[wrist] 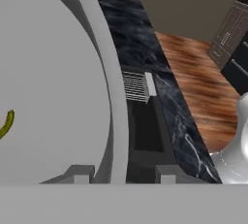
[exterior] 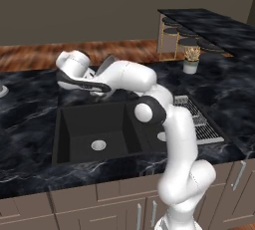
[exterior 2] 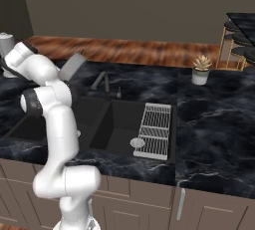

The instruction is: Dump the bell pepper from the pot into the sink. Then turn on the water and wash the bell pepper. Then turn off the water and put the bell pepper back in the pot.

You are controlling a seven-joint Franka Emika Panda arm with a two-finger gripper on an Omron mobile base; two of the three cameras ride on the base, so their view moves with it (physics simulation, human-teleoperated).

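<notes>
- Left base view: the white arm reaches over the back edge of the black sink [exterior: 89, 124], holding the grey pot [exterior: 106, 65] tipped on its side above the left basin, apparently to dump its contents.
- Right base view: the tilted pot [exterior 2: 73, 66] sits behind the arm, near the faucet [exterior 2: 101, 81]; a drying rack [exterior 2: 155, 129] lies across the right basin.
- Hand view: the gripper [wrist: 123, 172] is partly closed, its fingers [wrist: 80, 172] straddling the pot's rim [wrist: 114, 97]. A green sliver at the left edge may be the bell pepper [wrist: 6, 123] stem; I can't be sure.
</notes>
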